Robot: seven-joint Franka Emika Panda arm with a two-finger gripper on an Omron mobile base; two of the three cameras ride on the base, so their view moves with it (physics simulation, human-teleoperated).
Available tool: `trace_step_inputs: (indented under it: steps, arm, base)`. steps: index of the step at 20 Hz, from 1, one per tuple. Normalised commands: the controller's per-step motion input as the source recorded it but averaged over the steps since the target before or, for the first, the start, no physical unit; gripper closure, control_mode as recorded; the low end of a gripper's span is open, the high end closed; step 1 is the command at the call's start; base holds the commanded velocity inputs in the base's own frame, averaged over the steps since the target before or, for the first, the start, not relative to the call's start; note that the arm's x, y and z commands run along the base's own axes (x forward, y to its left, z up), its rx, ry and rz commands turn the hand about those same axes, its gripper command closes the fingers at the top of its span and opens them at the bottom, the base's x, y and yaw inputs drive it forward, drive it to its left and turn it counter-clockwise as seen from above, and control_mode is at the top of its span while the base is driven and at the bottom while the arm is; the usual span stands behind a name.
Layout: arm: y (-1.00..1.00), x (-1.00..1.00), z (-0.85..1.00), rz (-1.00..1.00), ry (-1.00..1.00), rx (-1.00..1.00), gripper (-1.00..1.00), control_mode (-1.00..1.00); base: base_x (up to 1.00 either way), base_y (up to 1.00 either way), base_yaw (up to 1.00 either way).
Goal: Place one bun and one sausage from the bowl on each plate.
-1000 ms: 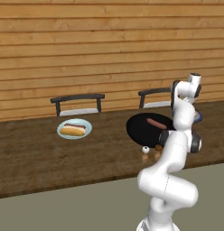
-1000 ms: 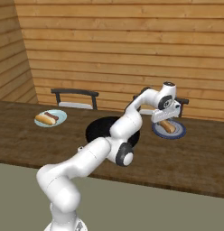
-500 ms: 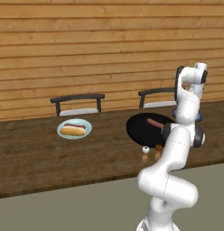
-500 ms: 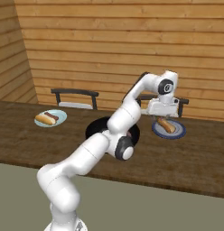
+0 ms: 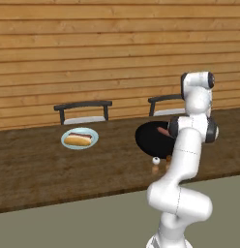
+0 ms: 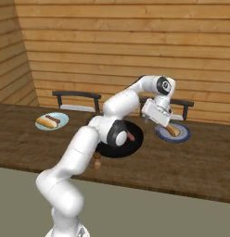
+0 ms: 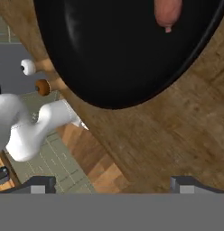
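The black bowl sits mid-table with one sausage lying in it. Just right of it, the dark blue-grey plate carries a bun. Far to the left, the pale blue-green plate holds a bun with a sausage. My gripper hangs open and empty above the table, between the bowl's right rim and the dark plate. In the hand view the bowl and its sausage lie ahead of the open gripper, with bare wood under the fingertips.
Two small shakers stand at the table's near edge in front of the bowl, also visible as shakers in the hand view. Two dark chairs stand behind the table against the wooden wall.
The hand has risen off the dark plate and swung left toward the bowl, turning as it went. The bun stays on the dark plate; the jaws stay open.
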Motion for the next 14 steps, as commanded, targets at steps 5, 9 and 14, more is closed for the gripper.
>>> trace_step_inputs:
  steps: [5, 9, 14]
  arm:
    - [0.55, -0.38, 0.66, 0.23, 0.0, 0.07, -1.0, -1.0]
    - [1.0, -0.07, 0.09, 0.09, -0.41, -0.25, -1.0, -1.0]
    - [0.48, 0.24, -0.32, -0.11, -0.45, 0.0, -1.0, -1.0]
  base:
    - [0.0, 0.0, 0.0]
    - [0.0, 0.0, 0.0]
    - [0.0, 0.0, 0.0]
